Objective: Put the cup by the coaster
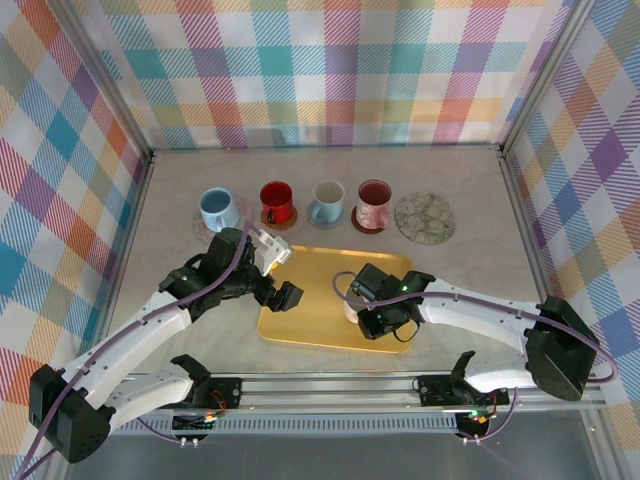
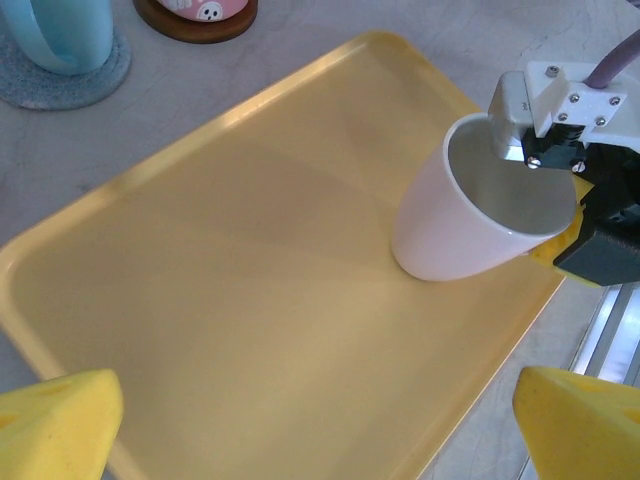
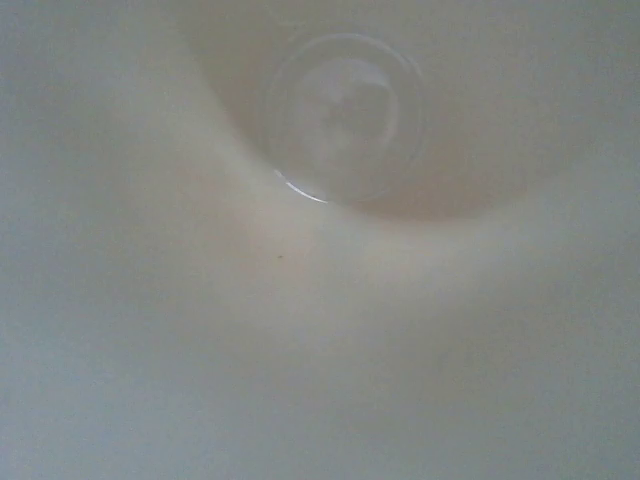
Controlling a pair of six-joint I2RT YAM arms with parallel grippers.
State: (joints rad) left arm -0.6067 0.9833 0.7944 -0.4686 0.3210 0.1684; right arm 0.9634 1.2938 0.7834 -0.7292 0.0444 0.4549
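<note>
Now the right tool point(image 2: 560, 190) is clamped on the white cup's point(image 2: 470, 215) rim, tilted on the yellow tray point(image 2: 250, 300).

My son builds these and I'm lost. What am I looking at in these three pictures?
Two robot arms sit at a table's near edge. The overhead picture shows a yellow tray, four cups on coasters behind it, and one empty floral coaster. The other pictures come from cameras on the wrists. The left one shows the right claw gripping the rim of a white cup on the tray. The right one looks into that cup. The left claw is open, holding nothing.
</note>
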